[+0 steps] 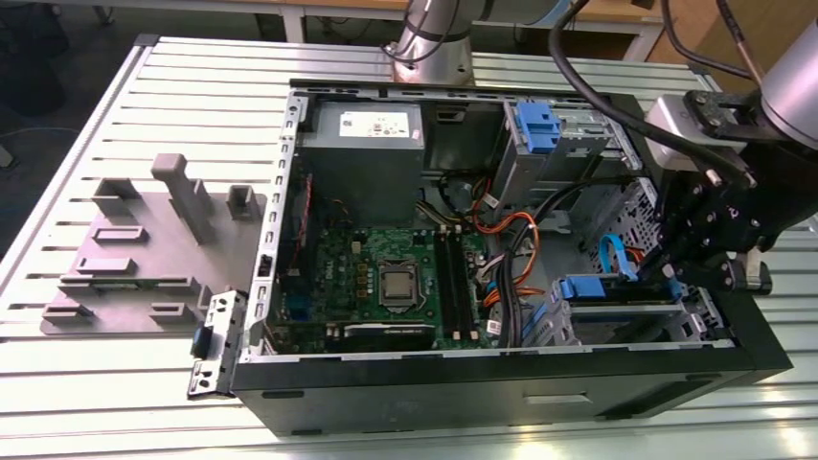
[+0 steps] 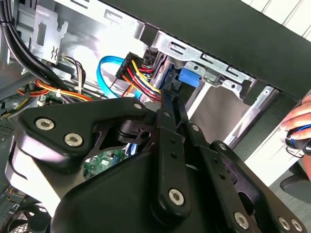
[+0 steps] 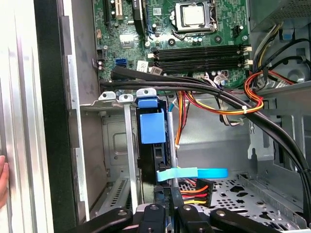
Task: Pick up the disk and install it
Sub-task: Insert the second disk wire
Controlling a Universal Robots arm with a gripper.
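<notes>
Exterior view: the hand point(image 1: 673, 271) is down in the open case point(image 1: 511, 383), at the drive bay. Second wrist view: its fingers point(image 2: 167, 109) are together on the disk point(image 2: 187, 77). First wrist view: the disk point(image 3: 152, 127) stands mostly seated in its bay; release remains.

you see the disk point(image 3: 152, 127) standing on edge in its blue carrier frame, slotted in the drive bay at the case's corner point(image 1: 601, 289), its blue tab facing out point(image 2: 188, 77).
</notes>
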